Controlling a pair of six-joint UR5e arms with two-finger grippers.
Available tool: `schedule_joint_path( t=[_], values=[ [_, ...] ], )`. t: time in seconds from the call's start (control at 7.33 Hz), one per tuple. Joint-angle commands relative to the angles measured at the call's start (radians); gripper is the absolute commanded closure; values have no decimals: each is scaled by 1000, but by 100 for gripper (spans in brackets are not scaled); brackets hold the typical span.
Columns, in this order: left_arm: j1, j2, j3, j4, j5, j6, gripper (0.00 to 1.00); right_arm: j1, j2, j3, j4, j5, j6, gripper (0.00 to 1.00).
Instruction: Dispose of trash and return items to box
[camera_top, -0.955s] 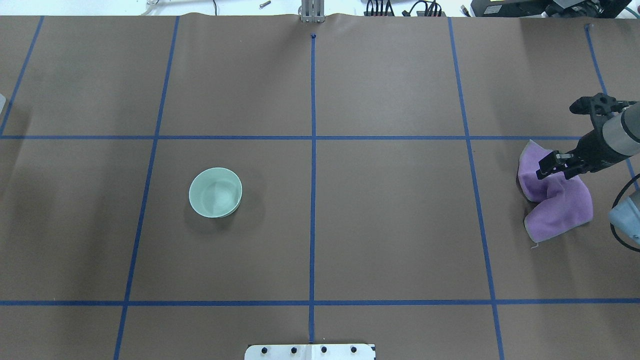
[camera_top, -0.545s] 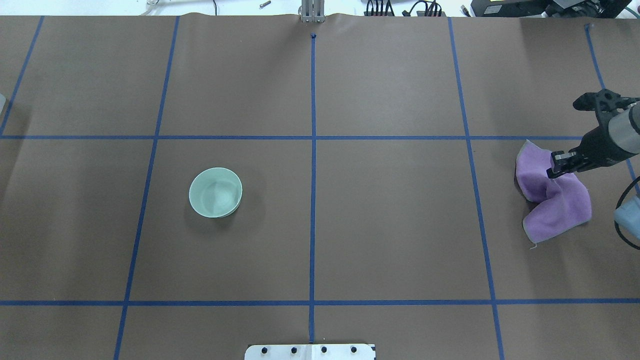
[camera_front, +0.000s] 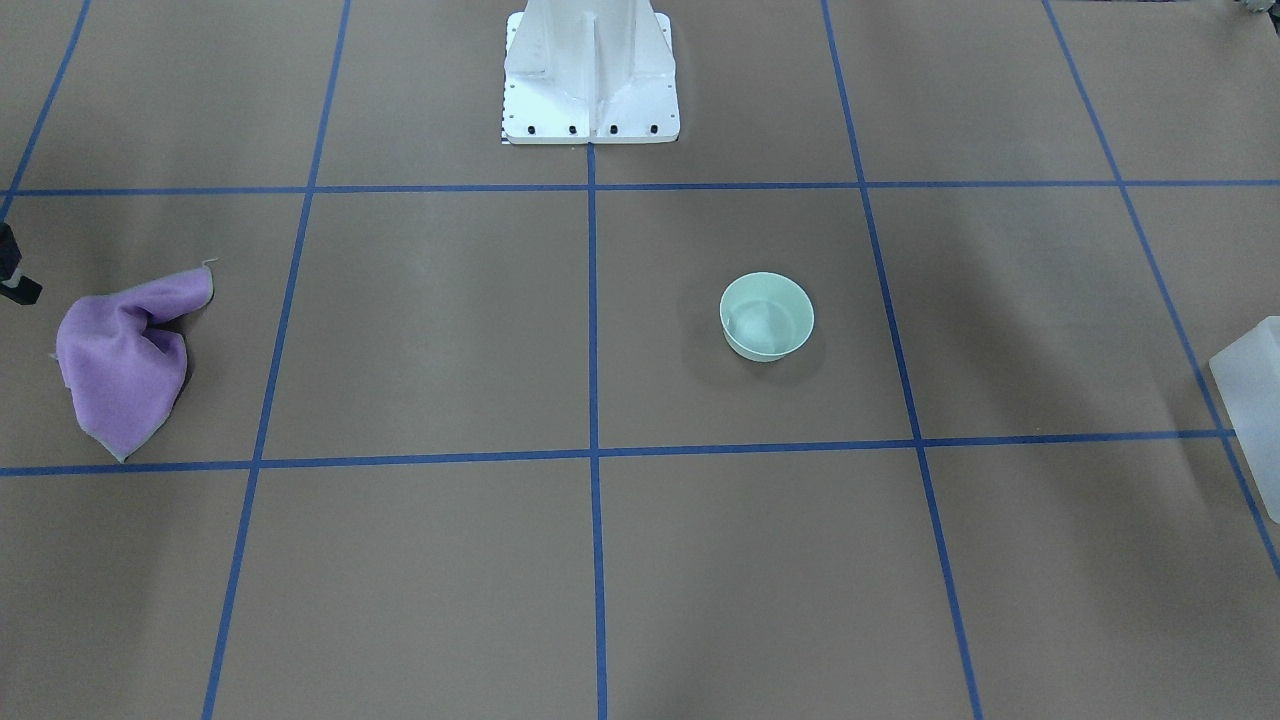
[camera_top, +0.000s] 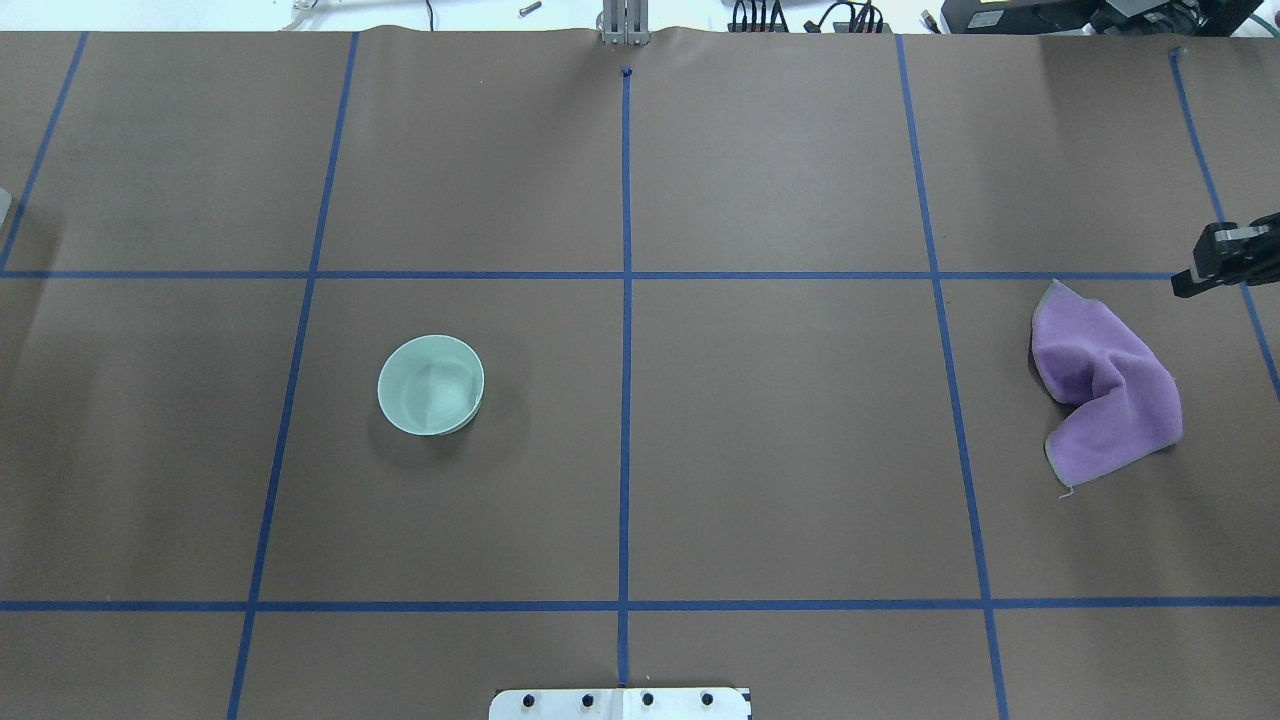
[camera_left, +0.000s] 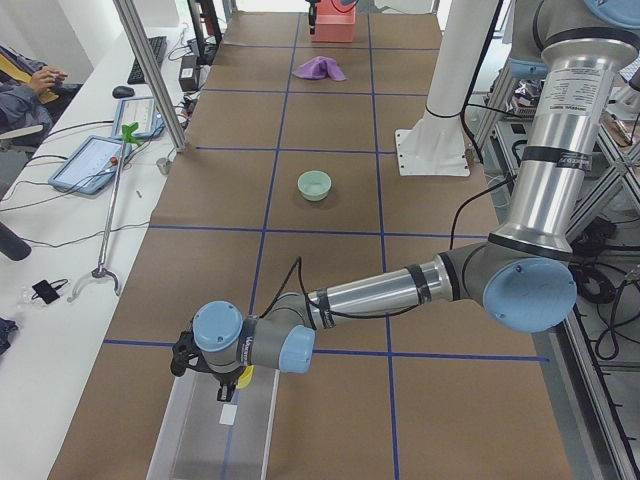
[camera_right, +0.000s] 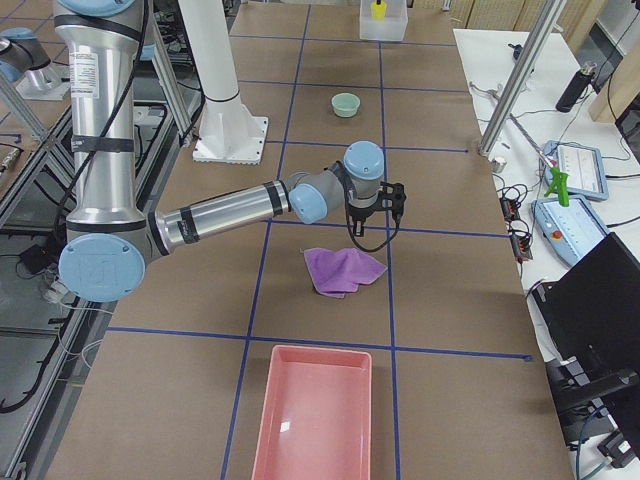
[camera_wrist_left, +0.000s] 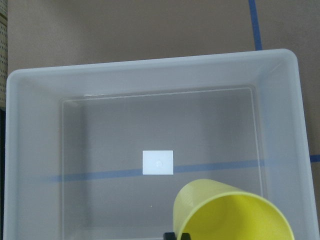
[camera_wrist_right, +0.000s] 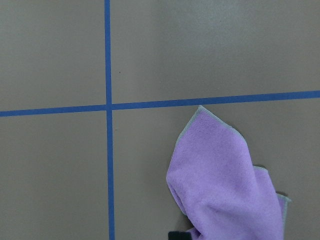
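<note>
Withdrawn rightward off the purple cloth (camera_top: 1105, 385), the right gripper (camera_top: 1215, 265) is visibly apart. The left gripper (camera_left: 230, 382) clamps the yellow cup (camera_wrist_left: 230, 212) above the box (camera_wrist_left: 150, 70); lower it inside before releasing. The bowl (camera_top: 431, 384) waits mid-table.

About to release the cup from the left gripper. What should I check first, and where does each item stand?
1. yellow cup, held at the left gripper, is over the box opening: ok.
2. Box floor under it shows only a white sticker: ok.
3. Cup height above that floor: cannot tell.
4. right gripper apart from the purple cloth: ok.
5. mint bowl boxed: not ok, it sits upright on the table.
</note>
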Motion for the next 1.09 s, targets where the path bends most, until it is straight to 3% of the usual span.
schedule_joint_path(
  t=[0.0,0.14,0.27,0.41,0.55,0.68,0.95],
  values=[
    [20,-7,34,-15,0,-22,100,0,7,58,-115,-70,-42,100],
    [46,-9,34,-15,0,-53,100,-23,9,46,-115,-93,-40,99],
    [54,-10,31,-14,0,-59,100,-68,7,33,-111,-140,-15,1],
    [57,-13,32,-9,0,-61,100,-101,2,-6,-101,-151,-16,0],
    [69,-25,29,-6,-1,-56,21,-138,15,-33,-100,-151,-13,0],
    [68,-38,10,-2,-9,-55,2,-156,15,-45,-100,-153,-13,0],
    [8,-39,-99,86,-47,-50,1,-190,13,-199,127,-165,10,0]
  ],
)
